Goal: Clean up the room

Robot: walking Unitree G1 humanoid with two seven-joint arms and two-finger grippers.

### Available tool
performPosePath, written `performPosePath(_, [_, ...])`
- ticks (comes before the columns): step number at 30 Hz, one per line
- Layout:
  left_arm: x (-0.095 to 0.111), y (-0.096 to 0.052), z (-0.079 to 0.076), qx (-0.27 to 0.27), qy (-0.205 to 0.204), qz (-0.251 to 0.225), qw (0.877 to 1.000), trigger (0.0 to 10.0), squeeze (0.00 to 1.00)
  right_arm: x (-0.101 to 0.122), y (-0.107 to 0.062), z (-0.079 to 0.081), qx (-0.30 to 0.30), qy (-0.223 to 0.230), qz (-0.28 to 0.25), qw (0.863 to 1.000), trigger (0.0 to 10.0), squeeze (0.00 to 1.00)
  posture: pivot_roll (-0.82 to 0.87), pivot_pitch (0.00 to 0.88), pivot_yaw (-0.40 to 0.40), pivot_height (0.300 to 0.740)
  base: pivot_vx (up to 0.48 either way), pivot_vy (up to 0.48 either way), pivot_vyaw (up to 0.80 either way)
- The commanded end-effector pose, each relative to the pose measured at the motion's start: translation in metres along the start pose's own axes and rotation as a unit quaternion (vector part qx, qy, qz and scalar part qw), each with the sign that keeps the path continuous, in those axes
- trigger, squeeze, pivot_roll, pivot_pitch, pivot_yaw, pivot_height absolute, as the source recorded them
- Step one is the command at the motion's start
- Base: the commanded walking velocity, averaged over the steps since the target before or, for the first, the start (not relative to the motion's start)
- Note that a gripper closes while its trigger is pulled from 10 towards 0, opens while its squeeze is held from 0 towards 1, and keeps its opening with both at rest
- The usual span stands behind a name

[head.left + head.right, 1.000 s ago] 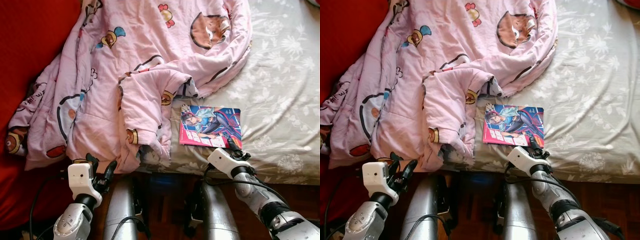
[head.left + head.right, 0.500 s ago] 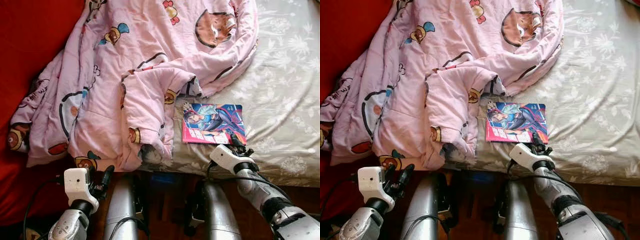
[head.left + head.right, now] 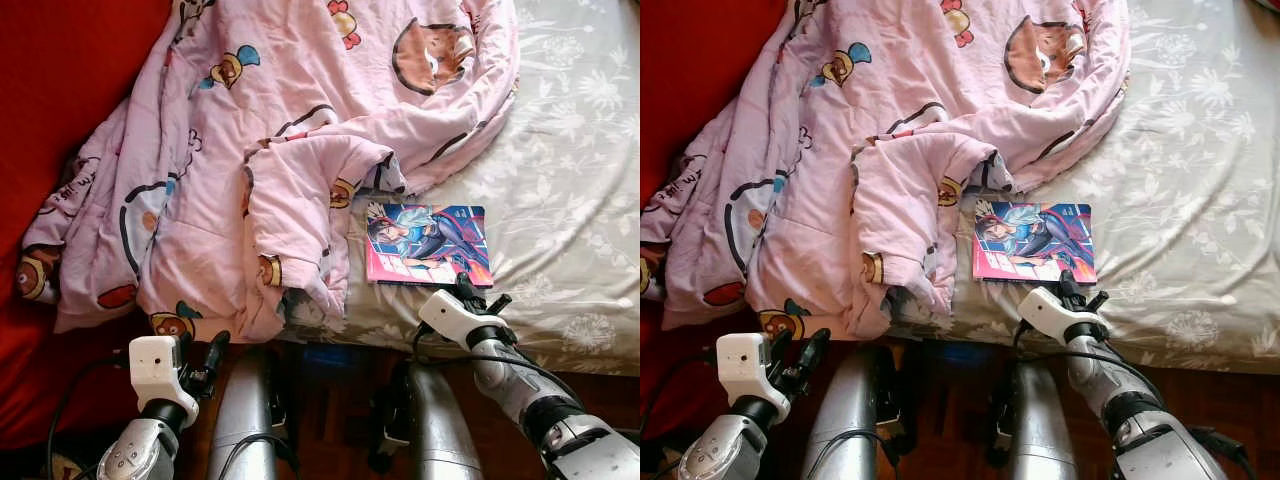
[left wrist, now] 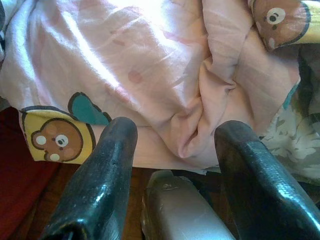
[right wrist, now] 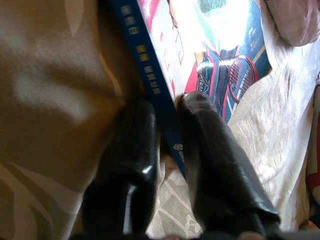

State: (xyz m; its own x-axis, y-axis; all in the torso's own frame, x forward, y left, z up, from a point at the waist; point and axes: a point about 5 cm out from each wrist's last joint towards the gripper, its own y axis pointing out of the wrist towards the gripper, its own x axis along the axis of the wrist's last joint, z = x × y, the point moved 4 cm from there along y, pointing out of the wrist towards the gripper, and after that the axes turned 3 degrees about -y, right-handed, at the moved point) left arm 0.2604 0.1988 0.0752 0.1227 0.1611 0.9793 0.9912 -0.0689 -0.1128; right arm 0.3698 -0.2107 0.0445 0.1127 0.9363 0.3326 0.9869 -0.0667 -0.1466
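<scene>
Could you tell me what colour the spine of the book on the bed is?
The book has a blue spine with yellow lettering, clearest in the right wrist view.

left hand (image 3: 200, 356): low, fingers spread, holding nothing | right hand (image 5: 167, 125): extended forward, fingers pinched together

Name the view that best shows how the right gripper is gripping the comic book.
The right wrist view: the right gripper has one finger on each side of the comic book, pinching its blue spine edge. The eye views show the whole cover on the bedsheet, but the grip itself is tiny there.
</scene>
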Motion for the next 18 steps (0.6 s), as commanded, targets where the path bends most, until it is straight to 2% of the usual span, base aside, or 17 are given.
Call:
performPosePath(1, [-0.017,-0.007,0.009,0.014,0.004,0.035,0.999,10.0,0.0,-0.011,-0.01,0.018,0.024,0.005,0.017,1.0,0.0,0.0,0.19,0.521,0.035,0.621,0.0,0.0,0.0])
performPosePath(10, [-0.015,0.001,0.01,0.016,0.006,0.03,0.999,10.0,0.0,-0.012,-0.003,-0.002,-0.013,0.019,0.021,1.0,0.0,0.0,0.18,0.493,0.035,0.621,0.0,0.0,0.0])
performPosePath(12, [-0.015,0.003,0.011,0.016,0.006,0.028,0.999,10.0,0.0,-0.013,-0.001,-0.012,-0.034,0.049,0.029,0.998,0.0,0.0,0.17,0.478,0.034,0.621,0.0,0.0,0.0])
performPosePath(13, [-0.014,0.006,0.011,0.016,0.007,0.026,1.0,10.0,0.0,-0.016,0.001,-0.022,-0.058,0.091,0.037,0.993,0.0,0.0,0.16,0.466,0.033,0.621,0.0,0.0,0.0])
performPosePath(15, [-0.014,0.009,0.011,0.016,0.007,0.024,1.0,10.0,0.0,-0.016,0.002,-0.025,-0.066,0.106,0.039,0.991,0.0,0.0,0.16,0.463,0.033,0.621,0.0,0.0,0.0])
performPosePath(17, [-0.014,0.013,0.012,0.017,0.006,0.023,1.0,10.0,0.0,-0.016,0.002,-0.028,-0.072,0.102,0.035,0.992,0.0,0.0,0.15,0.447,0.031,0.621,0.0,0.0,0.0])
performPosePath(18, [-0.014,0.017,0.011,0.015,0.005,0.02,1.0,10.0,0.0,-0.019,0.001,-0.031,-0.083,0.118,0.038,0.989,0.0,0.0,0.15,0.432,0.03,0.621,0.0,0.0,0.0])
